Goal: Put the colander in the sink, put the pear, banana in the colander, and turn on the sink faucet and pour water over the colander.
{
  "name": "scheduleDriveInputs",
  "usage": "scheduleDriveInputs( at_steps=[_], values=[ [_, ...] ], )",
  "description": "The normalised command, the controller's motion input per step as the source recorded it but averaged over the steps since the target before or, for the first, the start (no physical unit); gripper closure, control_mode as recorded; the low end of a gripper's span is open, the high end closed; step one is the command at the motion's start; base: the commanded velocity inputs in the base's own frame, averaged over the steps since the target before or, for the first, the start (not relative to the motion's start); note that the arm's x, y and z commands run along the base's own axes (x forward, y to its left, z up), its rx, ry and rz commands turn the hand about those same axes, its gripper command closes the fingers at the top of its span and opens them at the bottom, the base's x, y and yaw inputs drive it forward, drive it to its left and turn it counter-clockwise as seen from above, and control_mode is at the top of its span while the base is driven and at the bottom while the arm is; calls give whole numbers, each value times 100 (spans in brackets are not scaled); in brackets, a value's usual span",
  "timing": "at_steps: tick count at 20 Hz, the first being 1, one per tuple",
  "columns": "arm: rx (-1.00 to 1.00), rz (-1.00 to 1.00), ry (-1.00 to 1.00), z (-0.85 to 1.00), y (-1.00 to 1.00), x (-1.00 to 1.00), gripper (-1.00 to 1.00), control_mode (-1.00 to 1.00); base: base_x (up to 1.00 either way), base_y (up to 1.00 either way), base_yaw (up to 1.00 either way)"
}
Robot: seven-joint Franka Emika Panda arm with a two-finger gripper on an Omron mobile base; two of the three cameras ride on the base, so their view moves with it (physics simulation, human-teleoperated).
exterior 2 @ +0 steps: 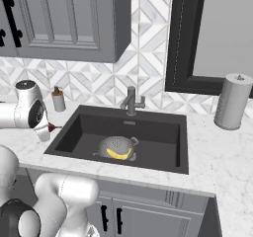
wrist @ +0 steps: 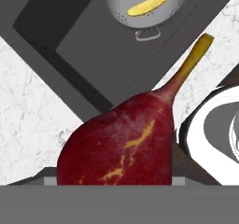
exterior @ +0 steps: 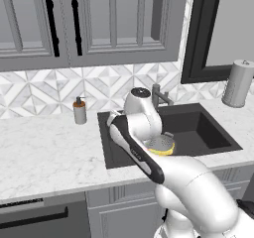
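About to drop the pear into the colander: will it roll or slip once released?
The pear looks smooth and glossy, so probably slippery. Its rounded, tapering body would likely roll or tip rather than stand. The colander is a curved bowl already holding the banana, so it should settle against that.

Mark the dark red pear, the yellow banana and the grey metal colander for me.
dark red pear (wrist: pixel 116 143), hand view, middle of its body.
yellow banana (wrist: pixel 148 2), hand view, mid-curve.
grey metal colander (exterior 2: pixel 114 144), right base view, perforated inner wall.

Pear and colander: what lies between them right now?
In the hand view, the pear sits close against the gripper, above the counter. Between it and the colander lie the marble counter edge and the bare dark sink floor.
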Motion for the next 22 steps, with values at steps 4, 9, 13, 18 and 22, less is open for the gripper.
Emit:
scheduleDriveInputs(
  at_steps=[4, 9, 13, 18, 22],
  values=[
    [-3, -19, 27, -22, -100, 9, 100, -100, 0, 0, 0],
    [-6, -16, 7, -36, -100, 23, 100, -100, 0, 0, 0],
    [-13, -11, 0, -51, -74, 28, 100, -100, 0, 0, 0],
    [-11, -1, -4, -58, -31, 28, 100, -100, 0, 0, 0],
    [-14, 0, 7, -32, -1, 46, 100, -100, 0, 0, 0]
  ],
)
